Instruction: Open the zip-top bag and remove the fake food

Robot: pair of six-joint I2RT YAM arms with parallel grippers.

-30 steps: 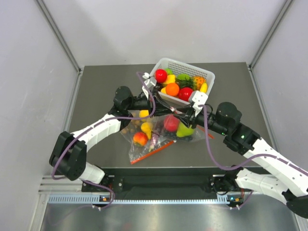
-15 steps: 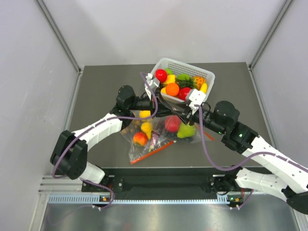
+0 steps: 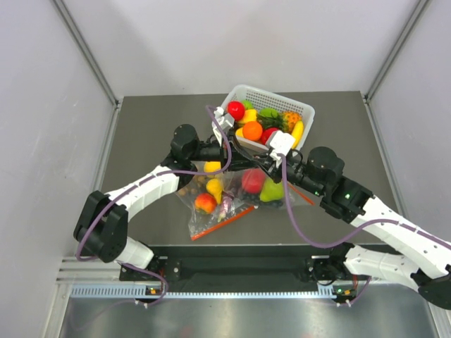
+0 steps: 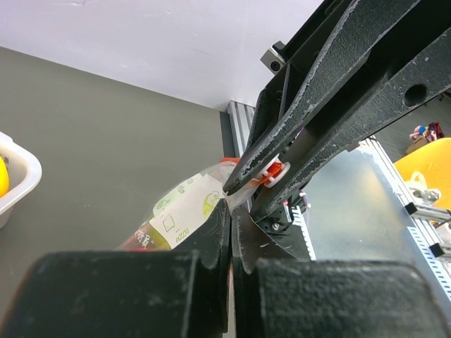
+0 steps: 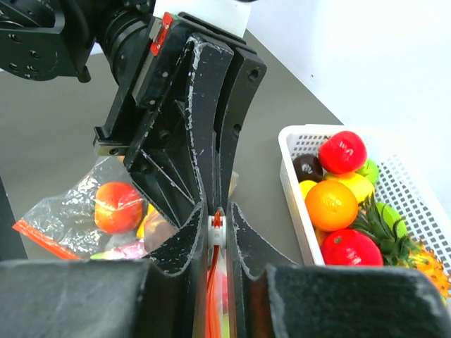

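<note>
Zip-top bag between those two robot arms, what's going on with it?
Both arms are working on the zip-top bag mid-table. The left gripper is shut on the bag's top edge, and the right gripper pinches the zip strip right beside it. The fake food is inside, none out yet. Another bag lies to its left, a fruit basket behind.

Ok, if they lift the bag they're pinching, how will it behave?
Probably floppy: the bag is thin crinkly film pinched at its top by the left gripper and right gripper, so it should sag. Likely bottom-heavy: the apple and pear lie loose inside and may swing. The film looks glossy, so it might slip.
</note>
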